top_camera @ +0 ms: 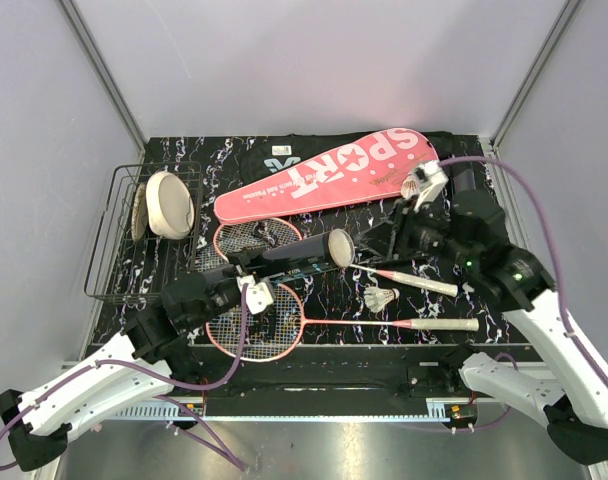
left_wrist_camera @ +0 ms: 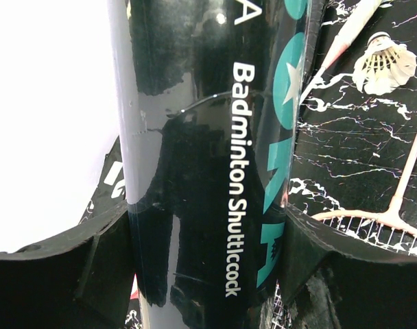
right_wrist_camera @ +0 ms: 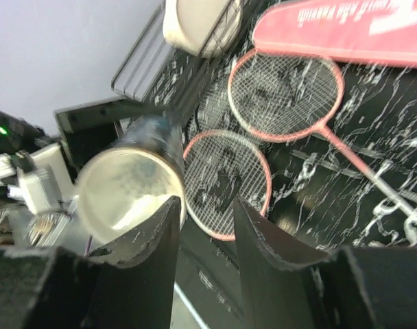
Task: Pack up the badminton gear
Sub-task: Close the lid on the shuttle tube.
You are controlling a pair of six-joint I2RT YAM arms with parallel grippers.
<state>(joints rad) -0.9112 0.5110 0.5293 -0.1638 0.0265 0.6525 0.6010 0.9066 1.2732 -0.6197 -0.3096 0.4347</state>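
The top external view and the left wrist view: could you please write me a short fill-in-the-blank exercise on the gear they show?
1. The left gripper is closed on the dark tube, which is printed with the words Badminton ___.
2. The pink racket case at the back of the table bears the word ___.
3. The cream round object sits in the black wire ___.

Missing words: Shuttlecock; SPORT; basket.

Overhead from behind, wrist views close, apparently sharing dark tube point(left_wrist_camera: 195, 137)
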